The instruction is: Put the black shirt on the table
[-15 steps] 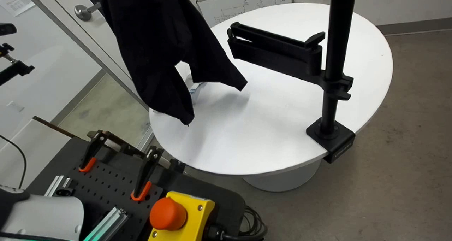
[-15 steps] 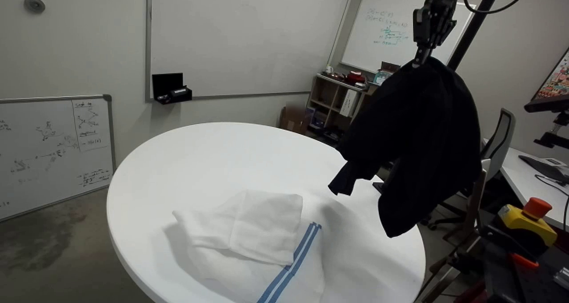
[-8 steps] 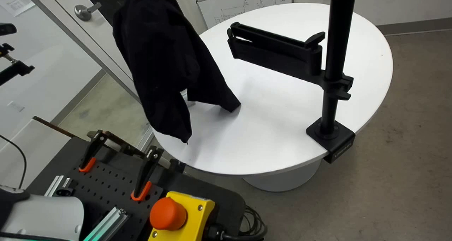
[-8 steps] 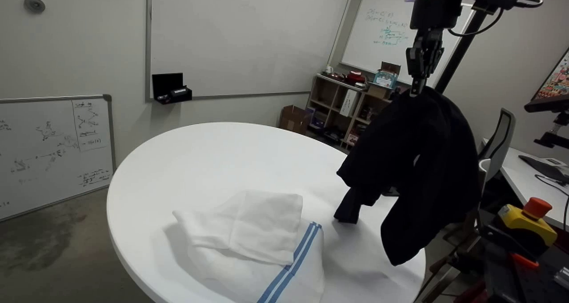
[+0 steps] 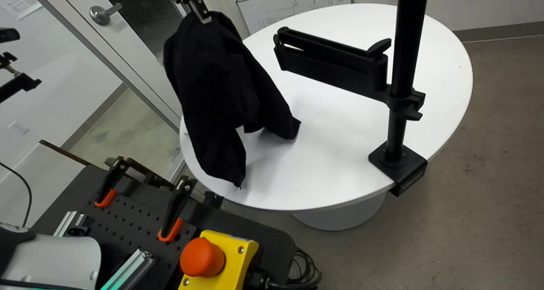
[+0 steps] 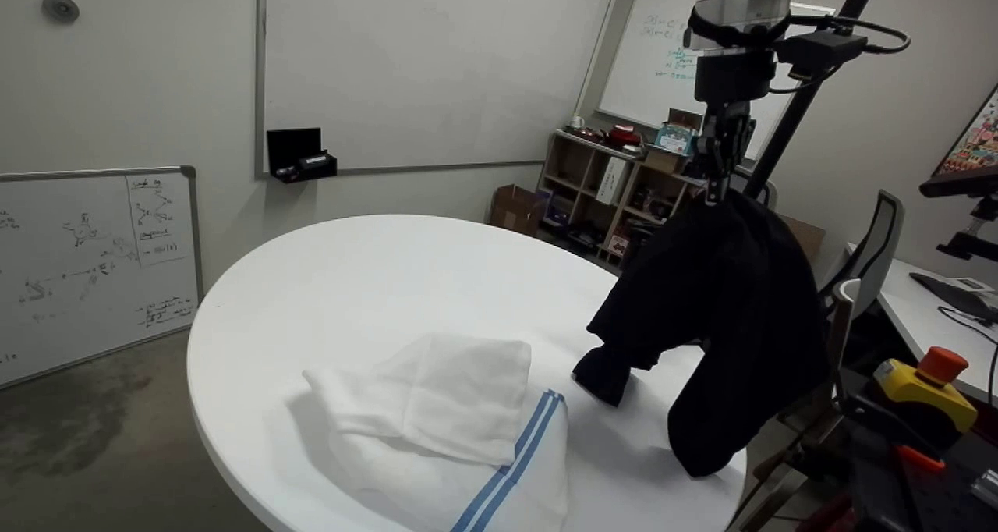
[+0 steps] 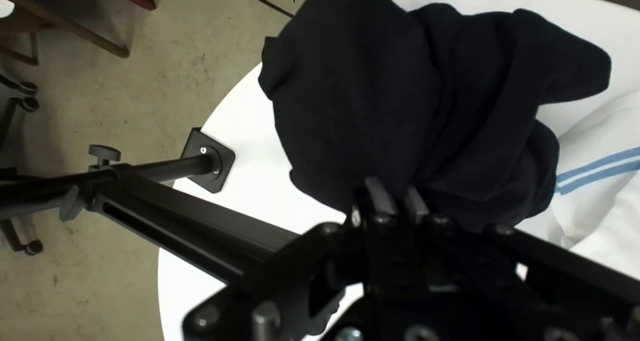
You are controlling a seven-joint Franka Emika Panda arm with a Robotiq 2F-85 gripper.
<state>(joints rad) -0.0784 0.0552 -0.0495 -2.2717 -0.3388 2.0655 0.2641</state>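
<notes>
The black shirt (image 5: 216,81) hangs wrinkled from my gripper (image 5: 206,18) over the near part of the round white table (image 5: 331,166). In an exterior view, the shirt (image 6: 733,306) hangs below the gripper (image 6: 716,193) at the right side of the table (image 6: 374,274). One lower corner is bent and appears to touch the tabletop. The other hangs near the table's rim, and I cannot tell if it touches. In the wrist view, the fingers (image 7: 397,193) are shut on a gathered fold of the shirt (image 7: 360,96), which covers part of the table (image 7: 255,166).
A white cloth with blue stripes (image 6: 460,399) lies on the table beside the shirt; it also shows in the wrist view (image 7: 600,176). A black stand with a horizontal arm (image 5: 335,62) is clamped to the table's rim. A dark workbench (image 5: 140,205) with a red button (image 5: 202,257) adjoins the table.
My gripper has come down with the shirt and moved right in an exterior view. The shirt's lower corner went from hanging above the table to bent against its top. The white cloth has not moved.
</notes>
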